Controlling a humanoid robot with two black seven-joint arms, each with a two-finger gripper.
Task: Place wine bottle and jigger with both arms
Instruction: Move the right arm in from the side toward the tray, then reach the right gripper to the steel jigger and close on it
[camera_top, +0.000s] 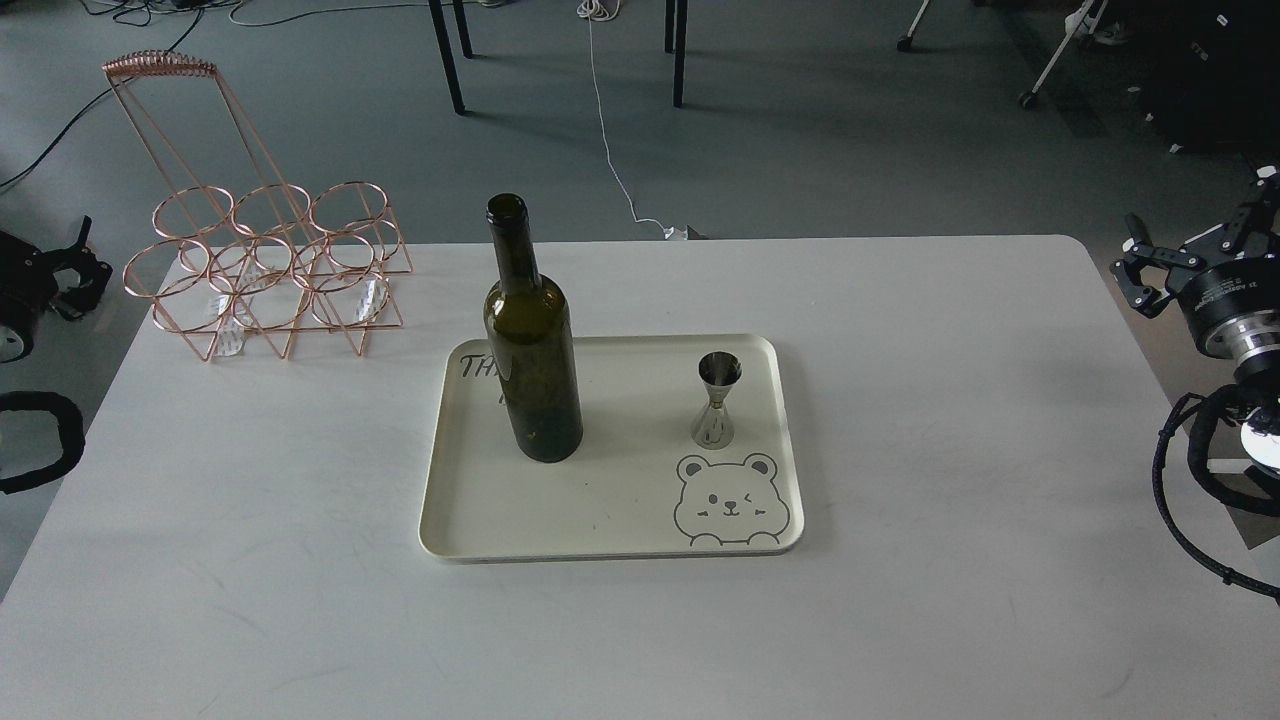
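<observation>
The wine bottle (532, 350), dark olive-green, stands upright on the left part of a cream tray (450, 510) in the middle of the white table. The jigger (716, 399), small and shiny steel, stands upright on the tray's right part, above a printed bear face. My left gripper (88, 258) is at the far left edge of the view, off the table's left side, open and empty. My right gripper (1195, 245) is at the far right, beyond the table's right edge, open and empty. Both are far from the tray.
A rose-gold wire bottle rack (265, 265) stands at the table's back left corner. The white table (950, 450) spreads around the tray. Black cable loops hang off my right arm (1180, 480). Chair legs and cords are on the floor behind.
</observation>
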